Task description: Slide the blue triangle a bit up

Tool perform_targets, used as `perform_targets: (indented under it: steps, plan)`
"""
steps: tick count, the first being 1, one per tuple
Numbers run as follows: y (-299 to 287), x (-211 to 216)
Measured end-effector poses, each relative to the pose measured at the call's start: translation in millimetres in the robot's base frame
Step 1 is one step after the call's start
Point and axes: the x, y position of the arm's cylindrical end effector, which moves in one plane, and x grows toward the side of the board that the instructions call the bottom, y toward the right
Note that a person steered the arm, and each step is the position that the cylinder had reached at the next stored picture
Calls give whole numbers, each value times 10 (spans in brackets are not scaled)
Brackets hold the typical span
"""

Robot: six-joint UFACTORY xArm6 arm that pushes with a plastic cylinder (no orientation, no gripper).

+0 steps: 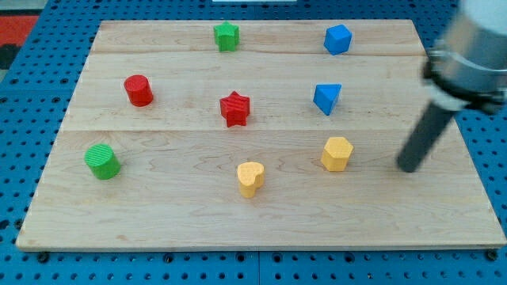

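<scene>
The blue triangle (326, 98) lies on the wooden board (158, 214) right of centre, below the blue cube (337, 39). My tip (409, 167) rests on the board at the right side. It is to the right of and below the blue triangle, well apart from it. The yellow hexagon (337, 153) lies between them, to the left of my tip and below the triangle. Nothing touches the triangle.
A red star (234, 108) lies left of the triangle. A green star (226, 36) is at the top, a red cylinder (139, 90) at the left, a green cylinder (102, 161) at the lower left, a yellow heart (250, 178) at the bottom centre.
</scene>
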Motion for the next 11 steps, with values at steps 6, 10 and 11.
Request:
perform_targets:
  steps: [6,10,11]
  plan:
    - [-357,-923]
    - [-555,-985]
    - [-649,-1082]
